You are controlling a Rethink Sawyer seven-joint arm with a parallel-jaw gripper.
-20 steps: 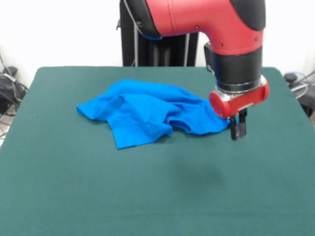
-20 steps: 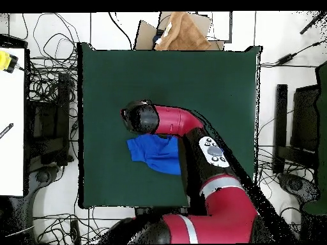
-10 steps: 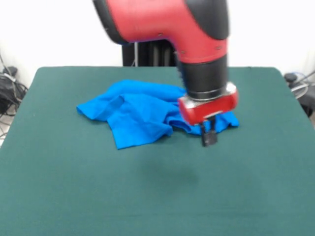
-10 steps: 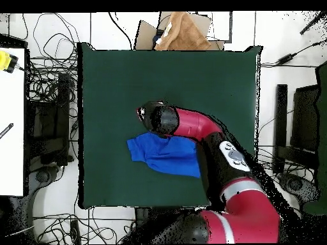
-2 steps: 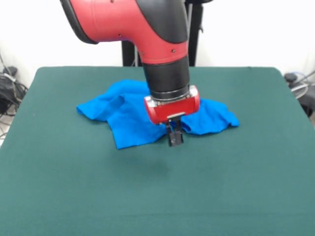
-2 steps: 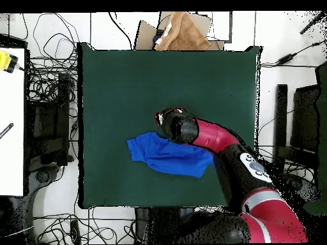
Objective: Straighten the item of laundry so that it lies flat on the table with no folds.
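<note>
The blue T-shirt [image 5: 147,115] lies bunched and folded on the green tabletop [image 5: 157,191]. The pincer [image 5: 174,138], seemingly pressed together and empty, hovers at its front edge; next, probably grip an edge and pull outward.

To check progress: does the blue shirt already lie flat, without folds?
No, in the front view the shirt is bunched with clear folds.

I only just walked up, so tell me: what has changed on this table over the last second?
The gripper swept along the near edge of the blue shirt, from its right end toward its middle in the front view. It is not gripping cloth. The shirt remains crumpled on the green table, its left part unmoved.
</note>
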